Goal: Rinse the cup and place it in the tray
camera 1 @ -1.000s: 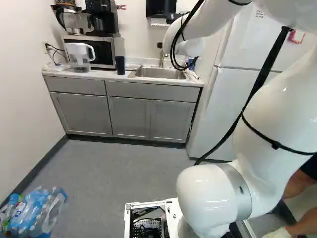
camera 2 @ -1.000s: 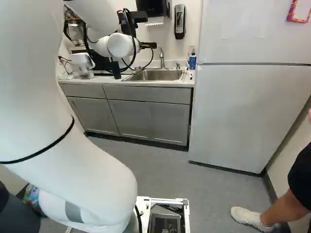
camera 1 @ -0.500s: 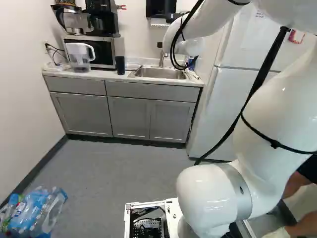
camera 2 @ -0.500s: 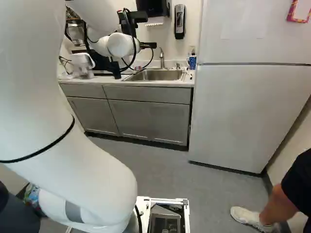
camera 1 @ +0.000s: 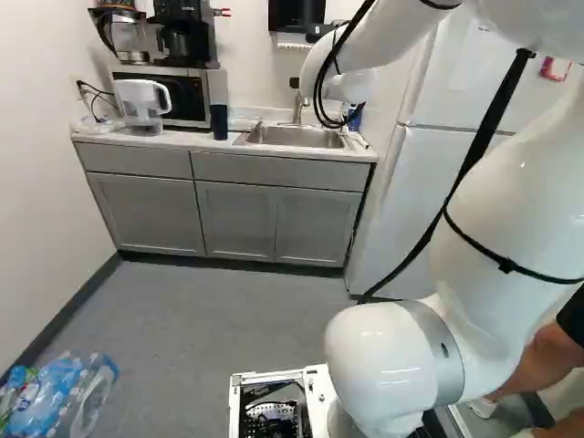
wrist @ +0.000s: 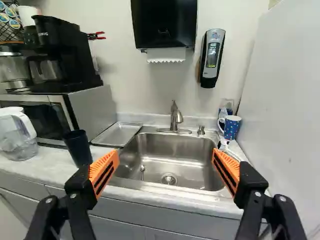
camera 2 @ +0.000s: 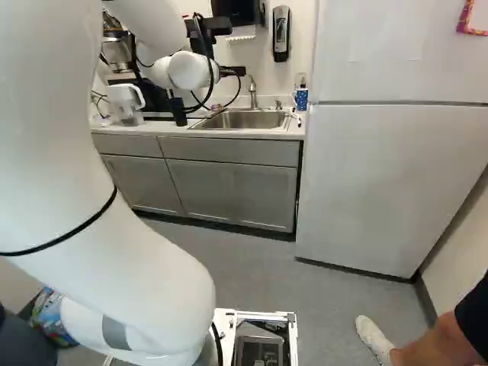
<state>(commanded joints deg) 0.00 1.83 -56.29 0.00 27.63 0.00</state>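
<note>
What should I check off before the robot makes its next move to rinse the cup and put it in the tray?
1. End effector open, holding nothing: ok.
2. Cup lined up between the fingers: not ok. The dark cup stands off to one side, and the dotted mug beyond the other.
3. Which of these two is meant: cannot tell. The dark one, beside the tray, seems likelier.
4. Tray ready to take a cup: ok, nothing seen on it.
5. Sink free of dishes: ok, none seen.
6. Faucet running: not ok, no water shows.
</note>
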